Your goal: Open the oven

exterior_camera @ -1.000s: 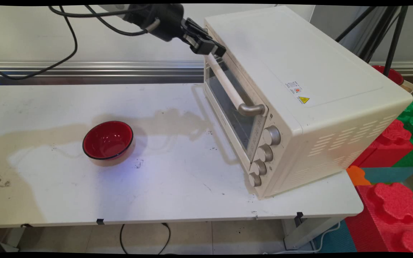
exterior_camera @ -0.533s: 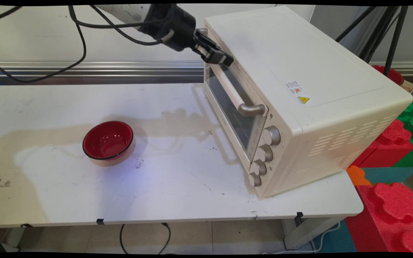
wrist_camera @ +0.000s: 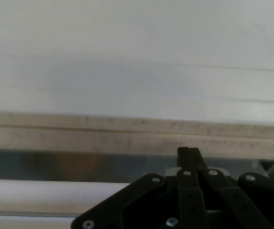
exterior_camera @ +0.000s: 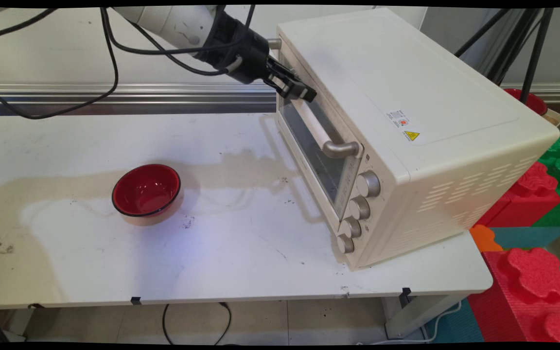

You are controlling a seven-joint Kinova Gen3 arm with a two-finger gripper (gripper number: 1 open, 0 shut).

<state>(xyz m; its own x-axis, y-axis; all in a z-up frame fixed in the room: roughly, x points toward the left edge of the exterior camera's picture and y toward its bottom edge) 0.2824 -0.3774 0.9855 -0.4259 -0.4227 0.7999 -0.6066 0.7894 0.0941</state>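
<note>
Oven handle partly hidden behind gripper — oven cut off top.

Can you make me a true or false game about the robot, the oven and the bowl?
1. The oven door is shut. True.
2. The bowl is blue. False: it is red inside with a dark rim.
3. The pincer is near the middle of the oven's handle. True.
4. The bowl sits inside the oven. False: it stands on the table, out in the open, well to the left of the oven.
5. The oven has four round knobs in a row at one end of its front. True.
6. There is food in the bowl. False: the bowl is empty.
</note>
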